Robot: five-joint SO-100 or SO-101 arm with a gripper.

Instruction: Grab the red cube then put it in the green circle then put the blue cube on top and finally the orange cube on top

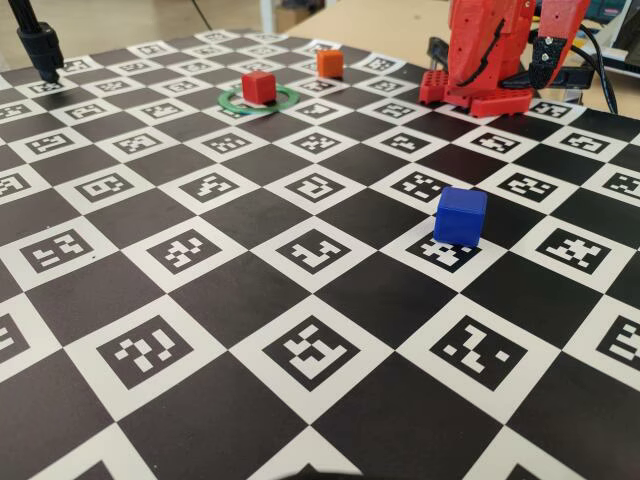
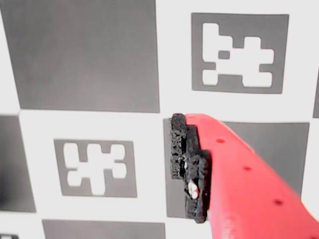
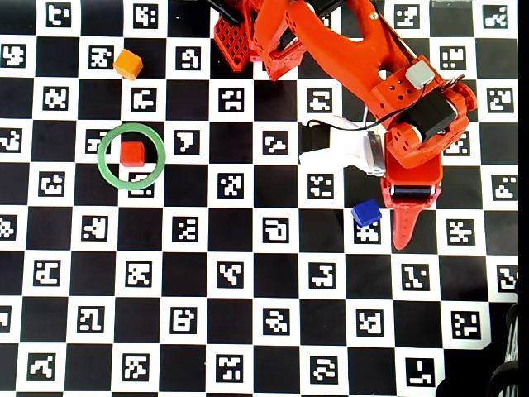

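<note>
The red cube point(image 1: 258, 87) point(image 3: 132, 153) sits inside the green circle point(image 1: 228, 101) point(image 3: 104, 157) at the far left of the board. The orange cube point(image 1: 330, 63) point(image 3: 128, 63) stands on the board behind the ring. The blue cube point(image 1: 460, 215) point(image 3: 366, 212) rests alone on a white square. In the overhead view my gripper point(image 3: 402, 236) hovers just right of the blue cube, apart from it. In the wrist view only one red finger point(image 2: 239, 169) with its black pad shows. Nothing presses on the pad, and no cube is in that view.
The red arm base point(image 1: 480, 70) point(image 3: 273, 41) stands at the board's far edge. A black stand point(image 1: 38, 45) rises at the far left corner in the fixed view. Checkerboard squares with markers cover the whole table.
</note>
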